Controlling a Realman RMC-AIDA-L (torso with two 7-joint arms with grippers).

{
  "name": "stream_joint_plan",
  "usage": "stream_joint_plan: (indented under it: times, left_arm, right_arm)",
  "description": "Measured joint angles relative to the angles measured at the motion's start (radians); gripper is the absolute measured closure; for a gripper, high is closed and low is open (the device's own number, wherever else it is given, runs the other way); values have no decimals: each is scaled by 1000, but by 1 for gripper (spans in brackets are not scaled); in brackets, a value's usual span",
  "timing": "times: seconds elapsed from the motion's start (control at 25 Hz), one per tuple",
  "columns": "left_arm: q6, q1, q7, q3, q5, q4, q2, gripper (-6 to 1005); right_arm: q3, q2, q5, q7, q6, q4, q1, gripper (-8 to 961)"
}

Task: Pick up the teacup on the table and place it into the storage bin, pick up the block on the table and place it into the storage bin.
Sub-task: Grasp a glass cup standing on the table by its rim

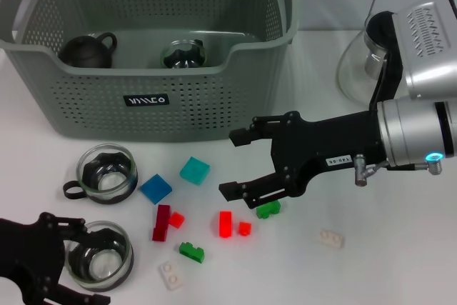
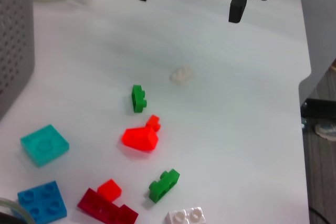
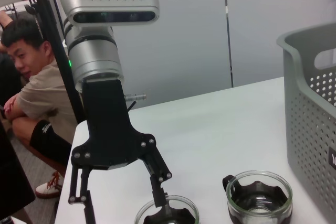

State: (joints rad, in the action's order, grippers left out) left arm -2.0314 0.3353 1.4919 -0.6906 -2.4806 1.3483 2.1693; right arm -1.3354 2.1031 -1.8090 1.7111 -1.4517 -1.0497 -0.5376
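Two glass teacups stand at the table's left: one nearer the storage bin, one by the front edge. My left gripper is open around the front teacup, with one finger at its rim and the other well clear of it. Above the loose blocks hovers my right gripper, open and empty, high over a green block and a red block. The bin holds a dark cup and a glass cup.
Teal, blue, dark red, green and white blocks are scattered across the middle of the table. A glass jug stands at the back right. A seated person is beyond the table.
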Motion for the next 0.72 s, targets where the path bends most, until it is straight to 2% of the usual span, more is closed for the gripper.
stream_joint_plan:
  times: [0.4,0.72]
  left_arm:
    - [43,-2,113,-161,-37,57,2,142]
    - [150,-7,187,-304,-93,53,3,143]
  right_arm:
    - [-13,0,2,-20,41,58,-31,8]
    - [-25,1,2,-21,57,61,-35,9]
